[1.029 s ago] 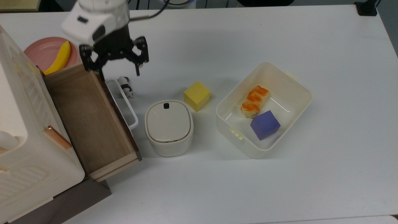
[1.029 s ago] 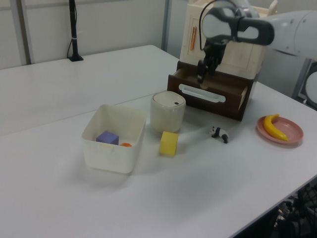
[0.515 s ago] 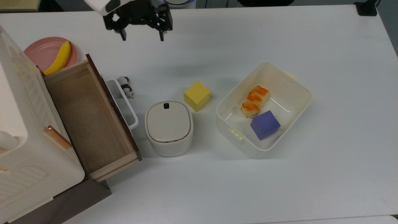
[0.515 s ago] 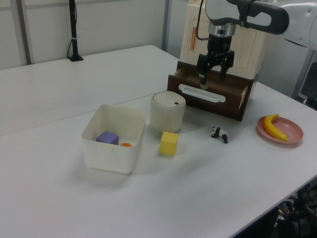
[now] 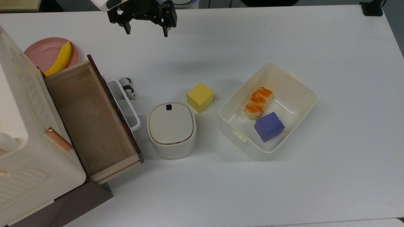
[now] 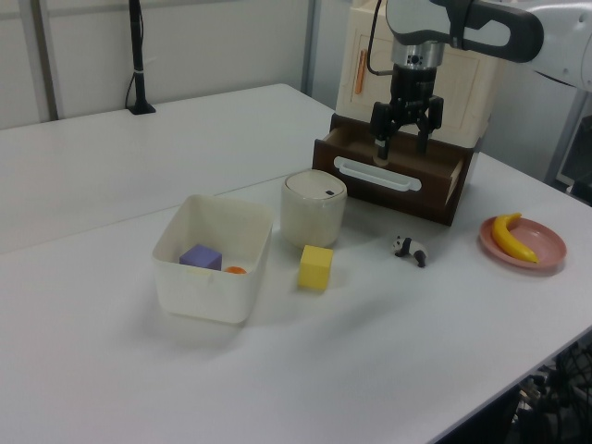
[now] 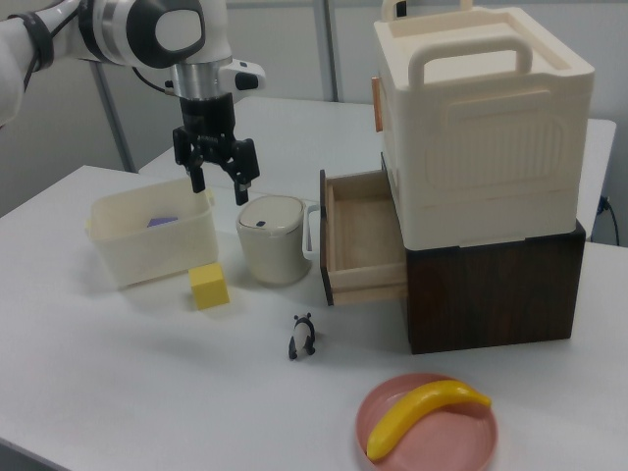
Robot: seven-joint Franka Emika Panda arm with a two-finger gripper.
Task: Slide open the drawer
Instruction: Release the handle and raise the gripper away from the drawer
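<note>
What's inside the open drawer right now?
The drawer looks empty: the top view shows bare wood across its pulled-out floor. The back part is still tucked under the cream cabinet, so anything lying there is hidden.

Bright, even overhead light; soft shadows, mild blur throughout.

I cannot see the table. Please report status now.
Gripper open, raised, holding nothing. Drawer pulled out, empty. Nothing blocks it.

The arm above the claw (image 5: 145, 30) is cut off at the top view's upper edge; the cabinet (image 5: 22, 151) runs off its left edge.
</note>
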